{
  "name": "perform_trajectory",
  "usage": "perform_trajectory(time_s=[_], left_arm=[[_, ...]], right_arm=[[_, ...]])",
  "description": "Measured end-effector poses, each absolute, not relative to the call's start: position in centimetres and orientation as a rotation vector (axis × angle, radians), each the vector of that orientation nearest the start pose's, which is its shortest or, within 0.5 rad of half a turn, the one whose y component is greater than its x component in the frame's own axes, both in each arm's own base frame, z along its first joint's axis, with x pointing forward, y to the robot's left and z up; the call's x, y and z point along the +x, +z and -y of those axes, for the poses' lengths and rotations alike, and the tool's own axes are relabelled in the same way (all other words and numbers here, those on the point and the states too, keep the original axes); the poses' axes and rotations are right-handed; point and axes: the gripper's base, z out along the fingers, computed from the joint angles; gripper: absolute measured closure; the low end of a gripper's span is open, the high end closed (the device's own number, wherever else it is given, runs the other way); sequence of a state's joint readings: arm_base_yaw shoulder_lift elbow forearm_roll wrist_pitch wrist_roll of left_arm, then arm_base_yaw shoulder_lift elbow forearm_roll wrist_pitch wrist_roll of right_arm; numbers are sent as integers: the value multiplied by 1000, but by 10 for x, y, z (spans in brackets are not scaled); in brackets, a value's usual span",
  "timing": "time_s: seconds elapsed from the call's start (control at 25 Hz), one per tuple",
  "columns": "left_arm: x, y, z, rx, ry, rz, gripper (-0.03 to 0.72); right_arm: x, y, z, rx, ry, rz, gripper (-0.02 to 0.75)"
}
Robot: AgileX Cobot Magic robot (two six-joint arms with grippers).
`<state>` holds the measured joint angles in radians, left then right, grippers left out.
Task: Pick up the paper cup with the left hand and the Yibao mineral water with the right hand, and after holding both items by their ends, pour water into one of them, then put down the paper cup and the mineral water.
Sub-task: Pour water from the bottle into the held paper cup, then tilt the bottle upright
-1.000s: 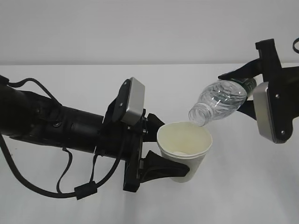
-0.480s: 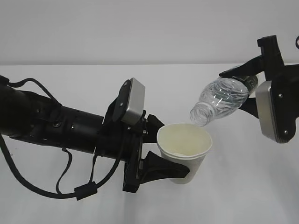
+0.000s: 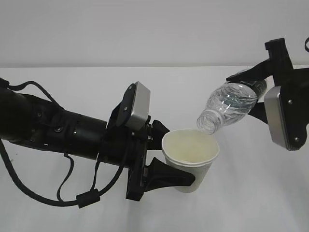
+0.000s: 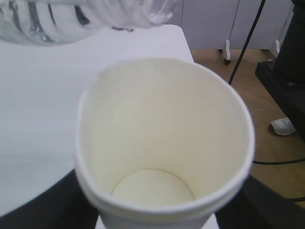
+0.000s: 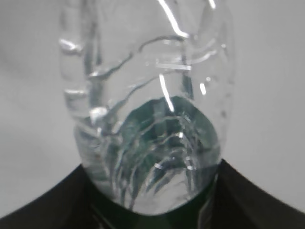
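The white paper cup (image 3: 189,159) stands upright above the table, with my left gripper (image 3: 166,157) shut on its lower body from the left. In the left wrist view the paper cup (image 4: 162,143) fills the frame and its cream inside looks dry. The Yibao mineral water (image 3: 227,106) is tilted mouth-down to the left, its open neck just above the cup's far rim. My right gripper (image 3: 256,94) is shut on the bottle's base end. The right wrist view looks along the clear ribbed Yibao mineral water (image 5: 152,119), held between my dark fingers (image 5: 43,205).
The white table (image 3: 72,87) stretches under both arms, against a pale wall. Black cables (image 3: 48,193) hang from my left arm. In the left wrist view the table's far edge, a wooden floor (image 4: 248,81) and a shoe (image 4: 286,126) show on the right.
The bottle and my right gripper stayed almost still, with the tilt about the same. The cup and left gripper barely moved.
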<state>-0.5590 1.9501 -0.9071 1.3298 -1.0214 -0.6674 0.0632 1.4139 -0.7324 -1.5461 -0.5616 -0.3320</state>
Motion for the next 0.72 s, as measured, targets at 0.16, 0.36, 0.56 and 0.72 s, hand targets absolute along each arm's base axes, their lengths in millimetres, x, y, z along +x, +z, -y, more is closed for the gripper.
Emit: perform_trajectory(time_s=[0.16,0.36,0.56,0.72], left_arm=[[253,151,247,1455,-1096,-1443,214],[253,151,247,1454,-1097,-1445,214],[253,151,247,1449,-1102,-1453,214],[252,151,247,1447,-1113,-1452,214]], right_arm=[[275,243,-66,-1901,-514,-894,302],[278,248,-66,-1894,-532,-880,302],[278,249,-66,-1903,-537,-870,302],[277,248,-66,-1915,-539,-861,302]])
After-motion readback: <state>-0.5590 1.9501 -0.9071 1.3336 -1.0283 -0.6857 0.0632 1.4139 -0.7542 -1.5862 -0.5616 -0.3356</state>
